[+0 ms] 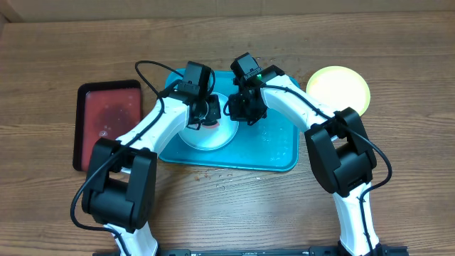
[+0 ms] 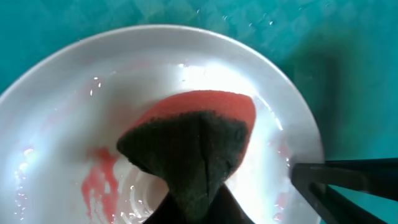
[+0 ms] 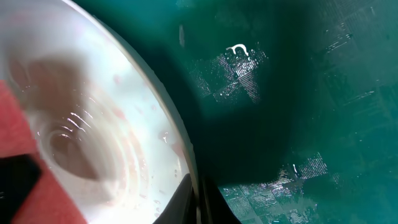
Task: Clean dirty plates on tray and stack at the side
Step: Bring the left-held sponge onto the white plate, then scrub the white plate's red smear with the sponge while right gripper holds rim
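If the left end effector (image 1: 205, 114), pinching a red-and-dark foam sponge (image 2: 208, 124), scrubs hard, the wet round white plastic plate (image 2: 68, 87) may slip from the right end effector (image 3: 198, 200) pinching its rim.

The wooden table (image 1: 43, 206) carries the turquoise tray (image 1: 274, 153) at its middle. A dark red tray (image 1: 106, 121) lies toward the left edge. A yellow-green plate (image 1: 341, 87) sits toward the far right.

the white plate (image 2: 56, 106) looked like smooth, glossy plastic with a wet sheen, and the sponge (image 2: 193, 137) on it was soft red foam under a coarse, dark, fibrous scouring layer. the tray (image 3: 298, 93) was shiny turquoise plastic with a faint fine-grid texture, and the table (image 1: 398, 43) was matt, grained wood.
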